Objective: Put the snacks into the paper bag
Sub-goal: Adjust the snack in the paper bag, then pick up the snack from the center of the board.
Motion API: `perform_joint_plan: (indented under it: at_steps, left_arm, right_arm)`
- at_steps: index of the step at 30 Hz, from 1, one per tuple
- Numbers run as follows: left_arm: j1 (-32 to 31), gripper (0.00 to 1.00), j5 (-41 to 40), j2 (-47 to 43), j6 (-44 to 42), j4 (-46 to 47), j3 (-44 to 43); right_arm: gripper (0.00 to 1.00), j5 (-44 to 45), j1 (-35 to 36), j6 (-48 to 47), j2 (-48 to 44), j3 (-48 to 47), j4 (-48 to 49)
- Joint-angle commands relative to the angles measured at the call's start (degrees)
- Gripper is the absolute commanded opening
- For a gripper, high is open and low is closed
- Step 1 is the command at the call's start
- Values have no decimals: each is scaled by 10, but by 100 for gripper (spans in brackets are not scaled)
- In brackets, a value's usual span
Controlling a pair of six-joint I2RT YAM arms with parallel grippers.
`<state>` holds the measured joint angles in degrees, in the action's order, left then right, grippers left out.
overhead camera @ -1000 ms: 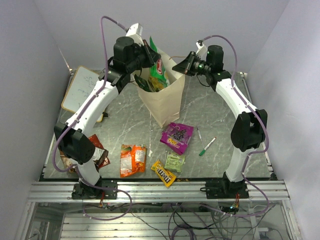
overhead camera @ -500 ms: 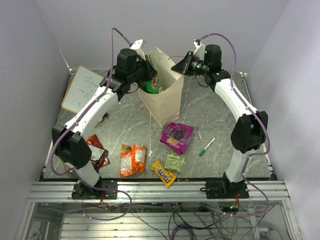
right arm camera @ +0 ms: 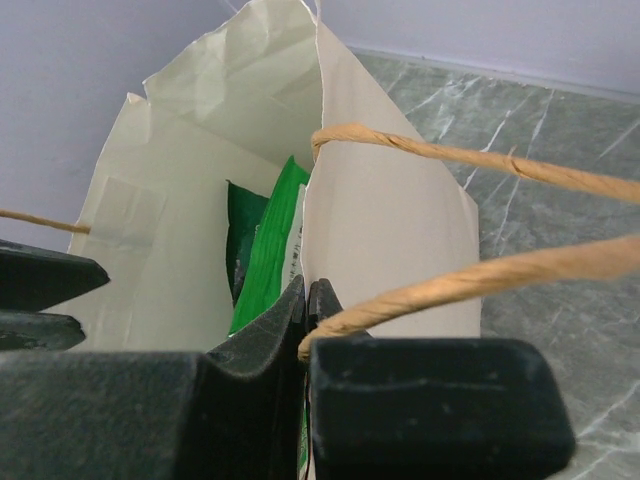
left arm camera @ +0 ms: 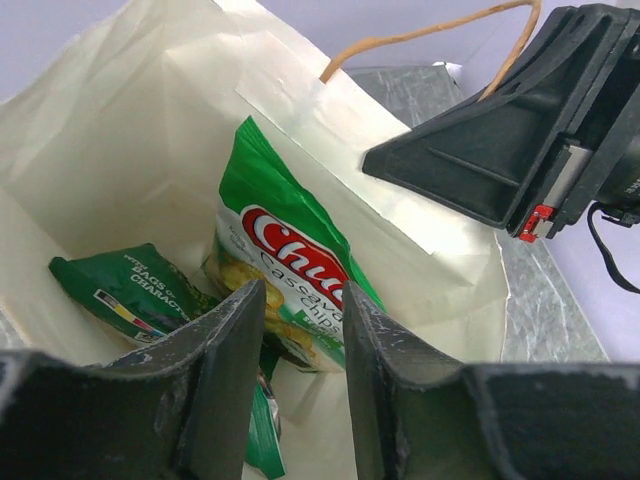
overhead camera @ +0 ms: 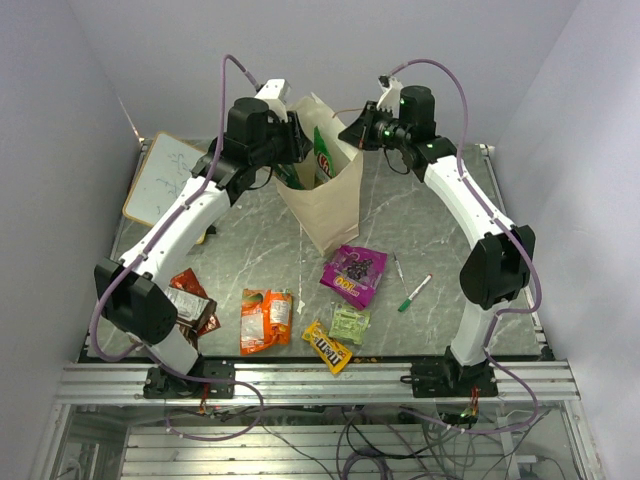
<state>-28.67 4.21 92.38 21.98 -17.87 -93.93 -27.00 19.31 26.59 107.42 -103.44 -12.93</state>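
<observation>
my left fingers [left arm camera: 302, 296] hang apart, empty, over the paper bag [left arm camera: 120, 150], the green chip bag [left arm camera: 290, 250] standing inside just below. right fingers [right arm camera: 306, 300] pinch its rim. next i'd take the orange bag [overhead camera: 265, 318], flat on the worktop [overhead camera: 440, 220] nearer my left base.

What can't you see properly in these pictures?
- Bottom of the paper bag: left wrist view, green snack bags cover it.
- Red packet: top view, the left arm hides part.
- Pale green packet: top view, writing too small to read.
</observation>
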Motion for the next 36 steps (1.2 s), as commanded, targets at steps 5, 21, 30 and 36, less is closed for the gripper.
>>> perform_joint_plan:
  at_steps: [5, 21, 30, 36]
  left_arm:
    - [-2, 53, 16, -44, -87, 0, -44]
    - [-2, 75, 119, -94, -327, -130, -140]
    - [16, 75, 96, -129, -341, -142, -83]
    - [54, 75, 112, -145, -327, -140, -57]
  right_arm:
    - [0, 64, 23, -77, -31, -50, -20]
    - [0, 124, 21, -165, -48, -93, -59]
    - [0, 40, 24, -125, -30, -117, -54]
    - [0, 5, 23, -85, -36, -91, -39]
